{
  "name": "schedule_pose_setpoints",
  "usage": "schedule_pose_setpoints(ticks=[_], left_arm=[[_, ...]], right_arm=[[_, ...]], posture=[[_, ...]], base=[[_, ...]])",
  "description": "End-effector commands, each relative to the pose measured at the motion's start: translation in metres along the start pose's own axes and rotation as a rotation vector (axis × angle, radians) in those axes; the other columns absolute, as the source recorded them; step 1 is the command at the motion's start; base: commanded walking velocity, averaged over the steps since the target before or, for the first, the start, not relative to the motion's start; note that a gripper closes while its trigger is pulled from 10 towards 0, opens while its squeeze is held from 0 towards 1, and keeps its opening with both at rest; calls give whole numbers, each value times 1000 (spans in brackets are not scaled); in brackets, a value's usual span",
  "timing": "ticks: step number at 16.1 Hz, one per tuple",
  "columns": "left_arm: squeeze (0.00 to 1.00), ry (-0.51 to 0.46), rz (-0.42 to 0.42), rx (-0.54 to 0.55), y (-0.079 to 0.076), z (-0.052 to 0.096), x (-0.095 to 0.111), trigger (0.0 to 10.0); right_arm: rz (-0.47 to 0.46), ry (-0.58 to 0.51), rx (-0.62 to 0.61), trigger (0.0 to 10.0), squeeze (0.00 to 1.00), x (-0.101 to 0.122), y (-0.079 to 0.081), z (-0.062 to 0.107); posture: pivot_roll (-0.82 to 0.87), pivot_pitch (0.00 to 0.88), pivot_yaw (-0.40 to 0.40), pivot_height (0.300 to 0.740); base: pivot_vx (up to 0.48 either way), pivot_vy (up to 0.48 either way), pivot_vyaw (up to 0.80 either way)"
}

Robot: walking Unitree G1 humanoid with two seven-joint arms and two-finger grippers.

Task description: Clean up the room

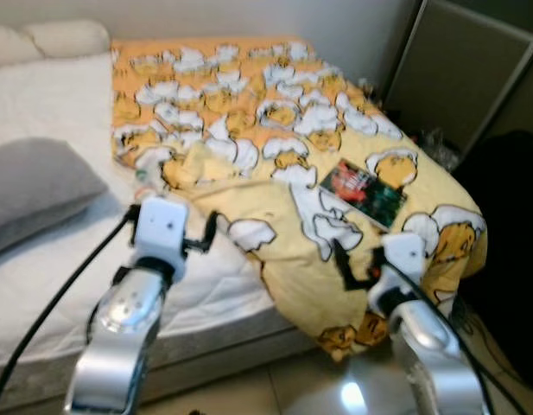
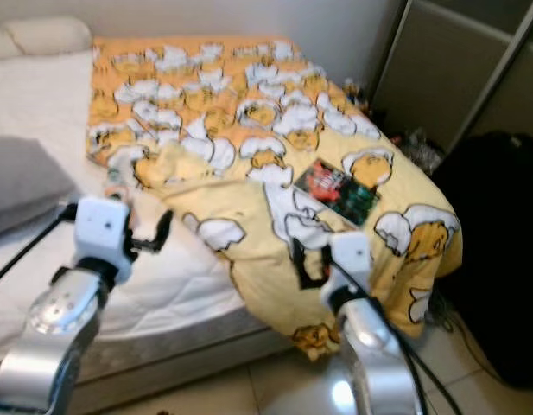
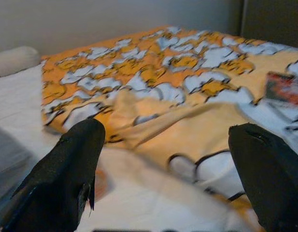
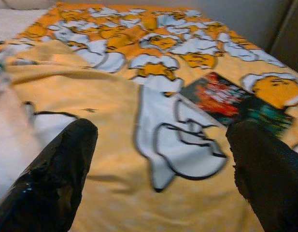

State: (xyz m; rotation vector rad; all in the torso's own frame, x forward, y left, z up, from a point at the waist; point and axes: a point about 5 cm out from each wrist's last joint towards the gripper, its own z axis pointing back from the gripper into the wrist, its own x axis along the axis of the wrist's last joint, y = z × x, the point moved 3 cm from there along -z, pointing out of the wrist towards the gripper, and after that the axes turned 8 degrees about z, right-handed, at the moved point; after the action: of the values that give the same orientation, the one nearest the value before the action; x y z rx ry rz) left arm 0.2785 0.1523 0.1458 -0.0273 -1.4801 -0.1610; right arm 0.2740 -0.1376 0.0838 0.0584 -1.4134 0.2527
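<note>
A yellow and orange cartoon-print blanket [image 1: 249,104] lies rumpled over the right half of a bed, with its near edge folded back and hanging off the corner. On it rests a dark red and green book [image 1: 363,192], which also appears in the right wrist view [image 4: 235,99]. My left gripper [image 1: 201,235] hovers above the white mattress [image 1: 76,112] next to the folded blanket edge; it is open with nothing in it [image 3: 168,140]. My right gripper [image 1: 352,264] is open over the blanket's hanging corner, short of the book [image 4: 161,133].
A grey pillow [image 1: 33,186] lies at the left and a white pillow [image 1: 67,36] at the head of the bed. A small blurred object [image 1: 143,177] sits by the blanket fold. A dark cabinet [image 1: 456,69] and a black bulky shape [image 1: 508,242] stand to the right. Tiled floor [image 1: 292,380] lies below.
</note>
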Motion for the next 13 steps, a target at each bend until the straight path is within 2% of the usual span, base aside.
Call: schedule_pose_setpoints(ticks=[1, 13], left_arm=[[0, -7, 7, -8, -3, -1, 3, 10000], [0, -1, 13, -6, -4, -1, 1, 10000]], right_arm=[[-5, -4, -14, 10000, 0, 2, -8, 1], [3, -18, -19, 10000, 0, 5, -10, 0]], posture=[[-26, 0, -41, 740], [-27, 0, -40, 740]], base=[[0, 270, 0], [0, 272, 0]])
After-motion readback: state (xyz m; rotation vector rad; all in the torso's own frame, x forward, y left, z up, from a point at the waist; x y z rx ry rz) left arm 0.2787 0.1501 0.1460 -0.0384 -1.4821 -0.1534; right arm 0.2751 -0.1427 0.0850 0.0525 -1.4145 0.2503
